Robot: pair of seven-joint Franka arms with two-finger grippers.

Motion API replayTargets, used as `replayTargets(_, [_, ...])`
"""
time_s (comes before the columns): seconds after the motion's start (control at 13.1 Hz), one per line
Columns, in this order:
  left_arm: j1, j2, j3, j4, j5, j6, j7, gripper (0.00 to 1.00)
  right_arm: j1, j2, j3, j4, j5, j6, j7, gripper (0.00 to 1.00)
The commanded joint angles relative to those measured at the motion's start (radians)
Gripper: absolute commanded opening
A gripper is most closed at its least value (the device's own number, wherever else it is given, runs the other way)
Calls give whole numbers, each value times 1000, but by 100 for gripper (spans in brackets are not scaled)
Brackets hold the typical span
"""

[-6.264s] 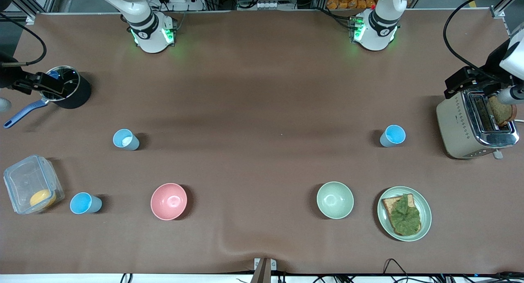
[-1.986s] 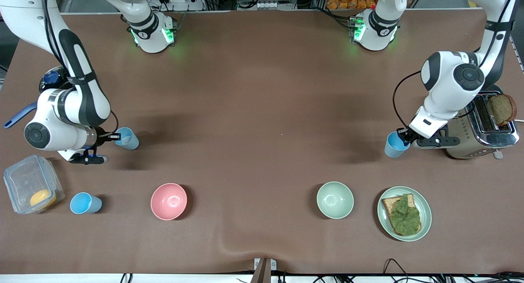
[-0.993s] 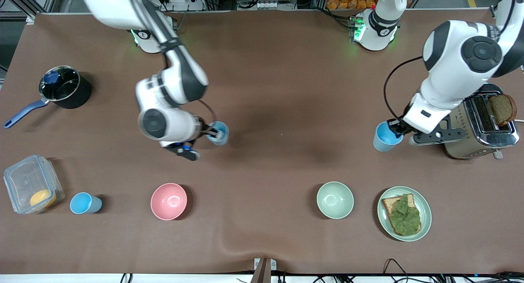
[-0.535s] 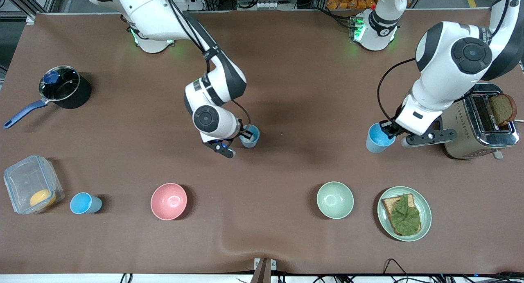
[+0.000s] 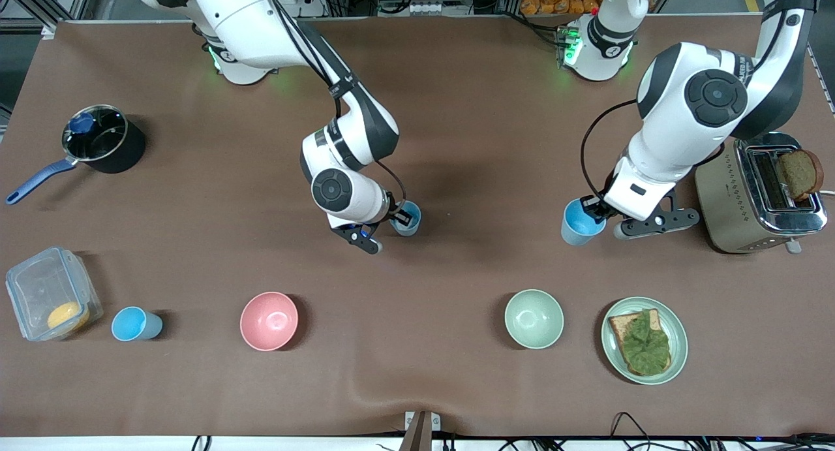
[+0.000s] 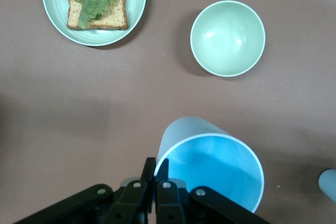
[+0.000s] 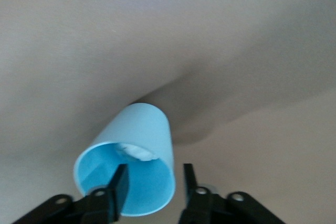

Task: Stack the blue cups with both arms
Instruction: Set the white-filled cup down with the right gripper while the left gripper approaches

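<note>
A pale blue cup (image 5: 407, 218) stands near the table's middle. My right gripper (image 5: 398, 217) is open at its rim, with one finger inside and one outside. In the right wrist view the cup's wall sits between my right gripper's (image 7: 153, 182) spread fingers. My left gripper (image 5: 595, 211) is shut on the rim of a sky-blue cup (image 5: 576, 221) and holds it above the table between the toaster and the pale cup. The left wrist view shows my left gripper (image 6: 156, 169) pinching that cup's (image 6: 210, 166) wall. A third blue cup (image 5: 136, 324) stands near the right arm's end.
A pink bowl (image 5: 269, 320) and a pale green bowl (image 5: 533, 318) stand nearer the front camera. A plate (image 5: 678, 346) with toast and lettuce sits beside the green bowl. A toaster (image 5: 737, 196) is at the left arm's end. A pot (image 5: 124, 154) and a clear container (image 5: 39, 288) are at the right arm's end.
My left arm has carried the sky-blue cup farther toward the table's middle. My right gripper and the pale blue cup have shifted a long way toward the left arm's end.
</note>
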Motion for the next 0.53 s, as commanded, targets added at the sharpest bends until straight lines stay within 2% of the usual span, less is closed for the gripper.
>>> replayTargets(0.0, [-79,44,-2,81,-8,-5,-140,0,-41,-22,-13,76,2,-113,-3,100])
replayTargets(0.15, [-136,127,-3,179,-9,-5,-291,0,-105,-32,-17,153,-10,-249,-9,100])
replayTargets(0.31, [-230,219,-2,275,-2,-5,-461,0,-167,-87,-17,162,-130,-345,-115,100])
replayTargets(0.46, [-329,297,0,371,0,-5,-616,0,-242,-139,-17,161,-195,-441,-237,100])
